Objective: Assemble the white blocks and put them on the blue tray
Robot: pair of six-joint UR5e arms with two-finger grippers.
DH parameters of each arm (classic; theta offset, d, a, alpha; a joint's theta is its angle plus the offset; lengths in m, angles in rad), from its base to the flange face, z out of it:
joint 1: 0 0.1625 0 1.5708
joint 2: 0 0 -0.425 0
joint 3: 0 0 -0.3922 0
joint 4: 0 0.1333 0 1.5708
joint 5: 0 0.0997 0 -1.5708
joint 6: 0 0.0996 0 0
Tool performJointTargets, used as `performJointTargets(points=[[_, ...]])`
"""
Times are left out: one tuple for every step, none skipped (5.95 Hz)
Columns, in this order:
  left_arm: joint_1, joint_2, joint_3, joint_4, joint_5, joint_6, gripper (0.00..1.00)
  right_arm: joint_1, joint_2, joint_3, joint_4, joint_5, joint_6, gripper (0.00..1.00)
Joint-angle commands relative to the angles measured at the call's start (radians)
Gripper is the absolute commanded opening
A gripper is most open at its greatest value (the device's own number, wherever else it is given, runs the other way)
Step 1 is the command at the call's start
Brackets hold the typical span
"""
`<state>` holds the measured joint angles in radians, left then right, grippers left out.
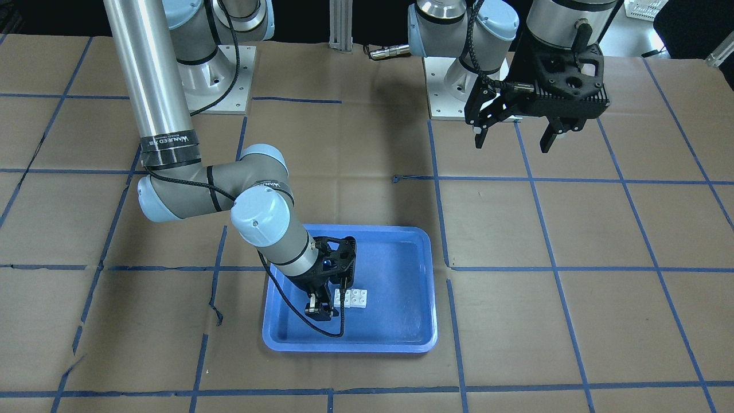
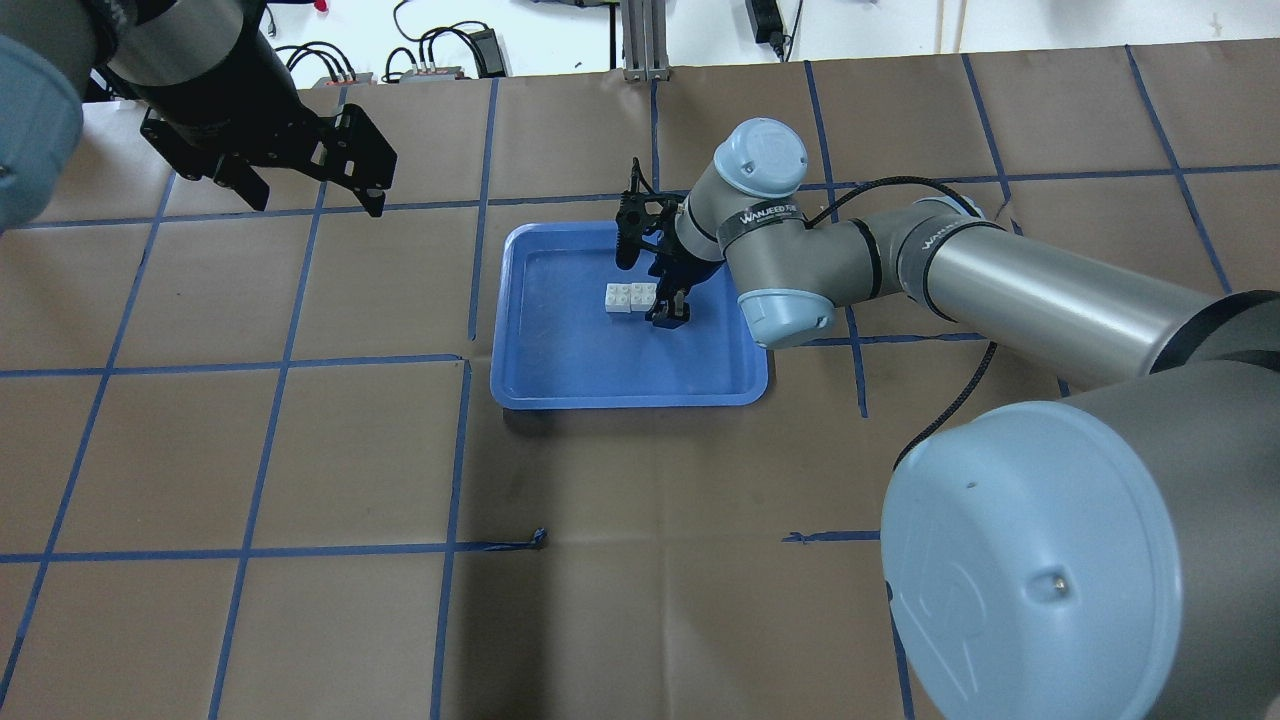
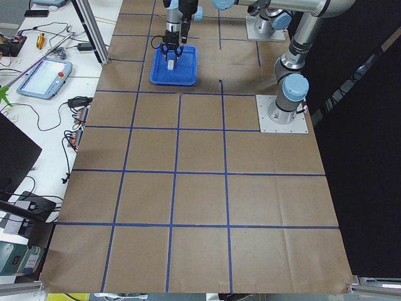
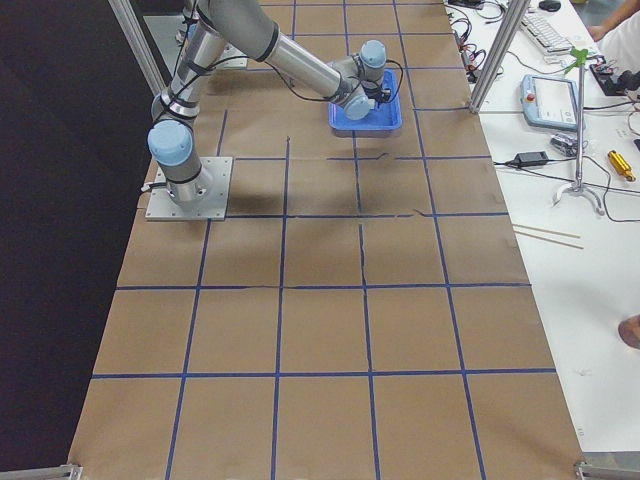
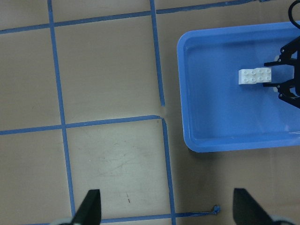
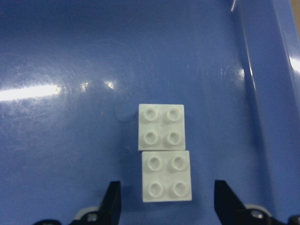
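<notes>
The table (image 1: 573,229), papered brown with a blue tape grid, shows in every view. The right arm (image 2: 1000,280) reaches from the right of the overhead frame to its middle and bends down so that its wrist hangs over the tray. That is where a placing move would need it. The left arm (image 1: 562,17) is parked at the upper right of the front-facing frame, well apart from the work, probably to keep out of the way. The tray (image 1: 395,275) sits just below the centre of that frame, flat on the paper. It holds only the white blocks (image 1: 351,298), about in the middle of its floor. They lie studs up, touching edge to edge with a seam between them; I cannot tell whether anything beneath locks them together. The right claw (image 6: 167,208) is spread, a finger on each side of the nearer block and touching neither. I read this as a release, not a grip, with the task near its end. The left claw (image 1: 514,139) is spread too, with nothing between its fingers.
</notes>
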<state>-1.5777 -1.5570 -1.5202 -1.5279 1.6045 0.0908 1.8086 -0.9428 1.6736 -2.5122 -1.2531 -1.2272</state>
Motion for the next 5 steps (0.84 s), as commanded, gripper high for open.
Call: performJointTargets(points=[[-0.001,0.0,0.0,0.0,0.0,0.0,0.99,0.0,0.001,0.0,0.003,0.001,0.002,1.0],[0.001,0.0,0.0,0.0,0.0,0.0,0.99,0.0,-0.001,-0.002,0.003,0.0,0.002,1.0],[0.001,0.0,0.0,0.0,0.0,0.0,0.99,-0.003,-0.007,-0.006,0.009,-0.012,0.002,1.0],[0.001,0.0,0.0,0.0,0.0,0.0,0.99,-0.008,-0.019,-0.009,0.044,-0.015,0.002,1.0],[0.001,0.0,0.0,0.0,0.0,0.001,0.99,-0.021,-0.069,-0.011,0.132,-0.017,0.002,1.0]])
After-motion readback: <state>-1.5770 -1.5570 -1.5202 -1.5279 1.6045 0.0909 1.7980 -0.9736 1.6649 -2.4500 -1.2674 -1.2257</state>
